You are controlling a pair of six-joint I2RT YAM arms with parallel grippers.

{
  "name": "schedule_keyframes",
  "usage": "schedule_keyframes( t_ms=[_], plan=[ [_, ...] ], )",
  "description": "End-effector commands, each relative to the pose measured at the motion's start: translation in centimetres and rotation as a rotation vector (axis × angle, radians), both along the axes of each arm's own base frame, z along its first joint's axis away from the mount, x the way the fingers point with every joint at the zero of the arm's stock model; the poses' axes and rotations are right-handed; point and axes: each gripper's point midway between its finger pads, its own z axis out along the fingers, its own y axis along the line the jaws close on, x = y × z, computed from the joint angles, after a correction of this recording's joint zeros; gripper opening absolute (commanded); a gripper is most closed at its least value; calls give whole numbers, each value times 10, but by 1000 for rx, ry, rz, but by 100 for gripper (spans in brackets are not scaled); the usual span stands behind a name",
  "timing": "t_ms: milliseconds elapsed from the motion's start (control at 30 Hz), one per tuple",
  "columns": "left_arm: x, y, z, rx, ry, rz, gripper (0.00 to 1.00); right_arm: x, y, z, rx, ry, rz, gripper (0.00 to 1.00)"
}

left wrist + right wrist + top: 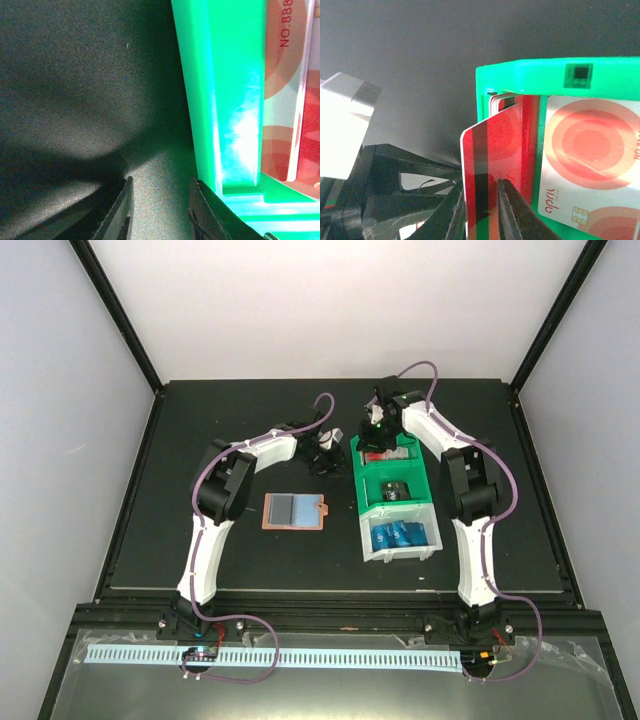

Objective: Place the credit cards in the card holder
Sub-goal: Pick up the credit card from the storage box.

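Closest to my two bases, on the black worktop [250, 560], sits a white plastic bin [398, 557] with bright blue credit cards [400, 534] lying inside it. To its left, apart from it, the salmon-pink folding card holder [295, 512] lies opened flat, its grey pockets facing up and its snap tab pointing toward the bins.

Against the white bin's far end stands a bright green plastic bin [357, 475]. A dark object [396, 490] that I cannot identify sits in its nearer part.

Farther on, my left claw [161, 181] hangs low just outside the green bin's left wall. It is released and holds nothing, with only bare worktop between its fingers. One finger is close to the bin's corner, and I cannot tell whether they touch.

At the green bin's far end, my right claw [481, 186] is closing on a red plastic card with a dark stripe [485, 145]. The card stands on edge, tilted out from a thin stack of cards [496, 96] by the bin's wall. Beside it in the same bin are white cards printed with red rings [590, 145].
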Motion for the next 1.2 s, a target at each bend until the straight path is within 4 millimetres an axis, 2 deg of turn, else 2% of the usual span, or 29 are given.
schedule_keyframes(
  t_ms=[0, 167, 333, 500, 667, 867, 1000, 1133, 1167],
  plan=[
    [-6, 1, -17, 28, 42, -9, 32, -4, 3, 27, 23, -42, 10, 17],
    [-5, 2, -16, 28, 40, -7, 32, -5, -1, 33, 4, -56, 11, 11],
    [-2, 1, -4, 22, 9, -10, 32, -4, -18, 46, -84, -104, -8, 1],
    [4, 1, 23, 17, -70, -20, 34, -8, -27, 76, -105, -172, -7, 1],
    [11, 14, 54, 54, -155, -4, 39, -23, -15, 111, 10, -235, 47, 1],
    [5, 47, 96, 114, -241, 46, 57, -55, 13, 124, 243, -216, 101, 1],
    [-14, 89, 104, 200, -244, 130, 72, -80, 31, 119, 342, -203, 90, 1],
    [-42, 135, 91, 290, -188, 205, 89, -100, 57, 109, 408, -181, 80, 1],
    [-50, 144, 87, 306, -172, 216, 90, -105, 64, 107, 417, -179, 80, 1]
  ],
)
